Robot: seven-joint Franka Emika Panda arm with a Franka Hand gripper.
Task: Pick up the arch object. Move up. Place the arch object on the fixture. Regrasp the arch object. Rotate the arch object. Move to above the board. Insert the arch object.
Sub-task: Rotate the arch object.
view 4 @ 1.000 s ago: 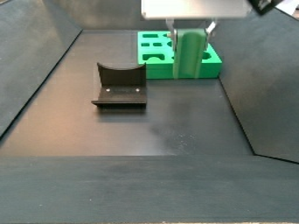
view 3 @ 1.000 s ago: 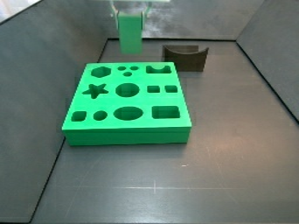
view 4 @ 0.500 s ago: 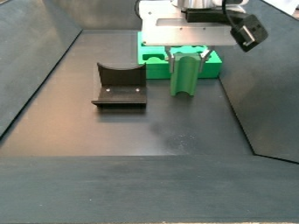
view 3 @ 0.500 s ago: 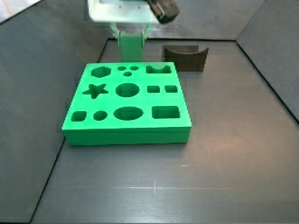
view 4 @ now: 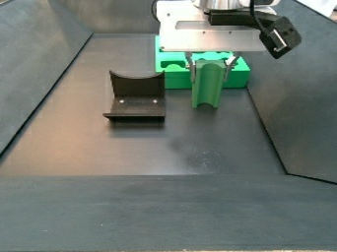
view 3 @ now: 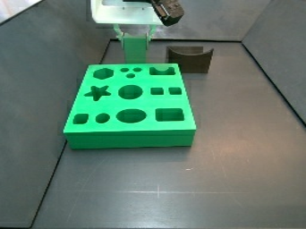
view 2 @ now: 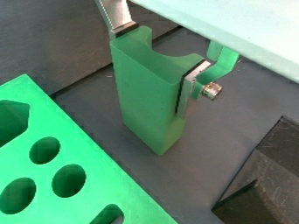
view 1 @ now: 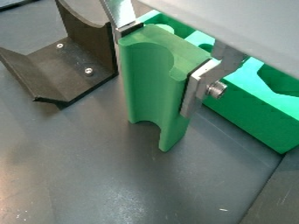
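The arch object (view 1: 158, 87) is a small green block held upright, its curved notch running down its length. My gripper (view 1: 158, 48) is shut on its upper part, one silver finger (view 1: 201, 83) on each side. In both side views the arch object (view 3: 135, 46) (view 4: 208, 84) hangs low over the dark floor between the board (view 3: 129, 103) and the fixture (view 4: 134, 95); I cannot tell whether it touches the floor. The gripper (view 4: 211, 61) sits directly above it. The board's cutouts are all empty. The fixture's curved dip holds nothing.
Dark sloping walls (view 4: 53, 69) enclose the floor on all sides. The board (view 2: 47, 166) lies close on one side of the held block and the fixture (view 2: 268, 175) on the other. The camera mount (view 4: 277, 34) sticks out beside the gripper.
Since a second ago the gripper has come down with the arch object, bringing its body into view. Over the last half second nothing has visibly moved.
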